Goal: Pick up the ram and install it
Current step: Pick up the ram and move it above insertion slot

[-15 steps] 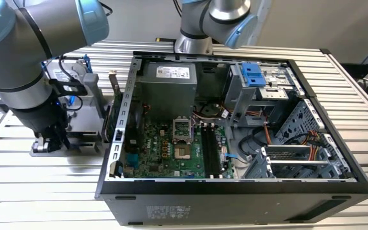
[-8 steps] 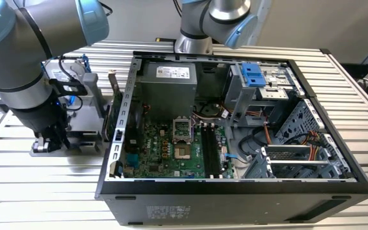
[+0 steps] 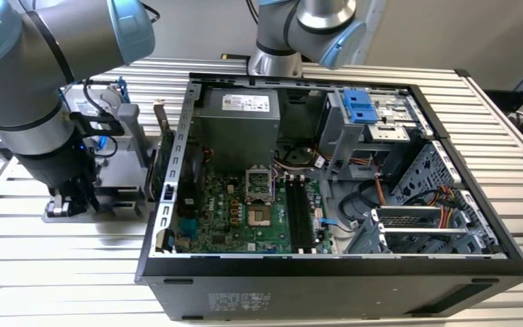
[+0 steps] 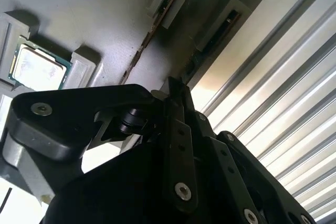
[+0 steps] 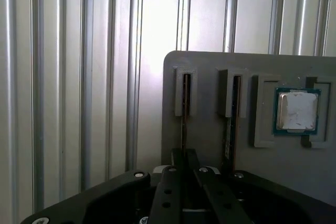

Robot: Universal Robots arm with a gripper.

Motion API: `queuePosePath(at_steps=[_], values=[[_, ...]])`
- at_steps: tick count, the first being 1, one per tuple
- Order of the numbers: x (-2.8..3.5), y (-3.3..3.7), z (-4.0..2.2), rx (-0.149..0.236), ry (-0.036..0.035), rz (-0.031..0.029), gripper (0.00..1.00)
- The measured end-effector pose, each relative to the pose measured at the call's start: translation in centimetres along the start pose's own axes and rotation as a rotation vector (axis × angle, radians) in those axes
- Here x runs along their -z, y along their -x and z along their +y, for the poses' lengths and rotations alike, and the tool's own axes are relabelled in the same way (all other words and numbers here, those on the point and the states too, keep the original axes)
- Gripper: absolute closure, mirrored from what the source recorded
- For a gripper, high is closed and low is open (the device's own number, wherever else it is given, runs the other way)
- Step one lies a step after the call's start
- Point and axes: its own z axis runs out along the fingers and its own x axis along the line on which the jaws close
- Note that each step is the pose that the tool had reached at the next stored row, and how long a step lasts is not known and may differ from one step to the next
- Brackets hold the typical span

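Left of the open case (image 3: 334,272) in the exterior view, on the surface (image 3: 43,272), my fingers (image 5: 176,171) clamped the ram (image 5: 185,103) standing in the holder's (image 5: 210,61) end slot, beside a second stick (image 5: 231,108) and a processor (image 5: 296,111).

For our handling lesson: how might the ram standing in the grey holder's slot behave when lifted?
The ram, a thin edge-on board, is probably stiff and light. Upright in a narrow slot of the grey holder, it likely won't tip.
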Motion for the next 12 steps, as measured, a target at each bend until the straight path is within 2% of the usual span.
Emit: queuePosePath(at_steps=[6,8,12], values=[[0.01,0.00,0.00,0.000,0.0000,0.0000,1.00],[2.08,0.08,0.05,0.000,0.0000,0.0000,1.00],[3.74,0.13,0.09,0.000,-0.0001,-0.0001,1.00]])
